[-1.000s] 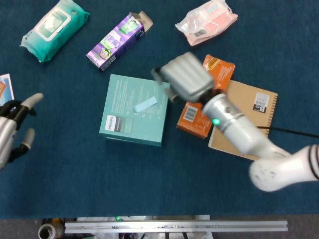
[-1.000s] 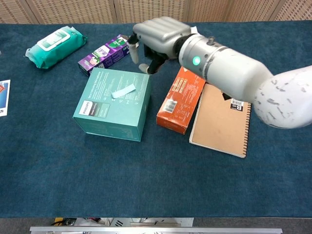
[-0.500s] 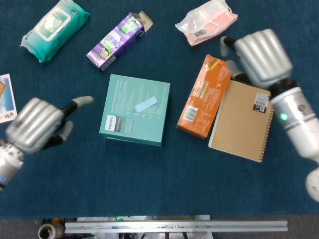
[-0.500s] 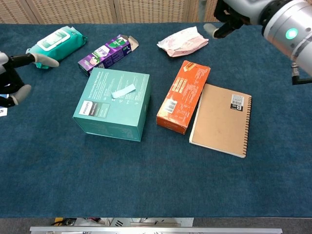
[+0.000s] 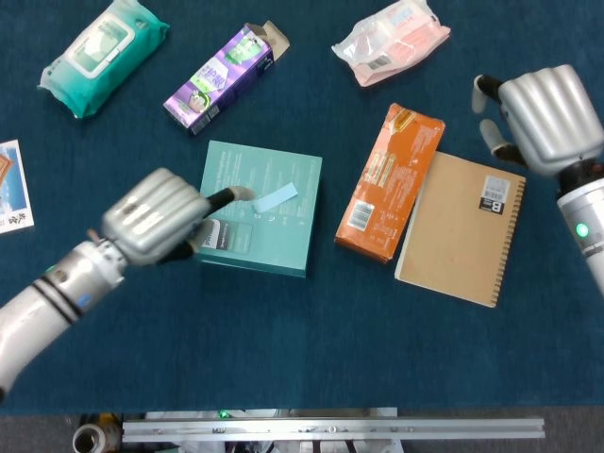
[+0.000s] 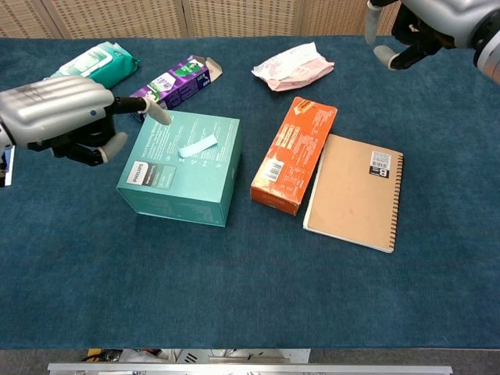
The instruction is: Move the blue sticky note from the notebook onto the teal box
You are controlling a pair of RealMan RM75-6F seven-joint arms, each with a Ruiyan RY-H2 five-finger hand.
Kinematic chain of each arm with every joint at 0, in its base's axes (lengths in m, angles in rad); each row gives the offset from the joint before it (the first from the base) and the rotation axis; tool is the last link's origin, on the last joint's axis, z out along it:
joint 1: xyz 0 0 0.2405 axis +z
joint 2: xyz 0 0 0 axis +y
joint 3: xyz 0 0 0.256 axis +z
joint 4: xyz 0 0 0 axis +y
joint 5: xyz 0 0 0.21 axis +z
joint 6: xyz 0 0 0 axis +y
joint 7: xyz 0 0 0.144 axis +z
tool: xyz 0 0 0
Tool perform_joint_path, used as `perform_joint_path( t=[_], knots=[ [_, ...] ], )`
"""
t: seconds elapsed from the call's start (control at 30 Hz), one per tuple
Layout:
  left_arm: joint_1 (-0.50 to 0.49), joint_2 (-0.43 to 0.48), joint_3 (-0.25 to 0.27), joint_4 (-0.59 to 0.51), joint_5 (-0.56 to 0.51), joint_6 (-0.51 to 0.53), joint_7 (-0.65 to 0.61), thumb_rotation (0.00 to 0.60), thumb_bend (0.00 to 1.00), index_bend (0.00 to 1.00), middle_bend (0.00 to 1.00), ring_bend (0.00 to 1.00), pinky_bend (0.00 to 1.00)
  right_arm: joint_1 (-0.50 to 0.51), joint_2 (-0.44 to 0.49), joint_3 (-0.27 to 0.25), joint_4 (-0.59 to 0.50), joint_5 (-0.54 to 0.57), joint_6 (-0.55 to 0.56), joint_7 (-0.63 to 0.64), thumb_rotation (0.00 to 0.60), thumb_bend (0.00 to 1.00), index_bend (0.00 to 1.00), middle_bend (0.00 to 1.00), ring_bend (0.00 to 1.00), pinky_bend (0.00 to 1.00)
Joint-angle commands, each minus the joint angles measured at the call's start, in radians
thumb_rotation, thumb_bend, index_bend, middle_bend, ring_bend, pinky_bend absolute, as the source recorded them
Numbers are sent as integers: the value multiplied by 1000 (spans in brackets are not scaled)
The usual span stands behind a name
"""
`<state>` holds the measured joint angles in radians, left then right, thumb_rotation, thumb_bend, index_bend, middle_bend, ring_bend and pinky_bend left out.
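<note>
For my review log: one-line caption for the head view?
Blue sticky note lies on teal box; left hand reaches beside it.

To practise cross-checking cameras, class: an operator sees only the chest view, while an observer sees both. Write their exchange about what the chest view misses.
Operator: What's behind the left hand?
Observer: The green wipes pack, lying whole, white flap up.
Operator: Anything at far left?
Observer: A printed card, lying flat at the frame's edge.
Operator: My view crops the right hand.
Observer: Its wrist carries a lit green light.
</note>
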<state>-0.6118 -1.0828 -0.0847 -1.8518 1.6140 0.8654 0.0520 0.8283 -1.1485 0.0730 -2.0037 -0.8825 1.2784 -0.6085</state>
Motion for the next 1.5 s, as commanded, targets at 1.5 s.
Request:
perform_joint_path(
  t=[1.5],
  knots=[
    [-74,-122,72,34,-270,-27,205,600,709,200,1000,1000,988,-88,2,56,55,-43,-96,23,600,372,498,1000,1000,1000]
  ],
)
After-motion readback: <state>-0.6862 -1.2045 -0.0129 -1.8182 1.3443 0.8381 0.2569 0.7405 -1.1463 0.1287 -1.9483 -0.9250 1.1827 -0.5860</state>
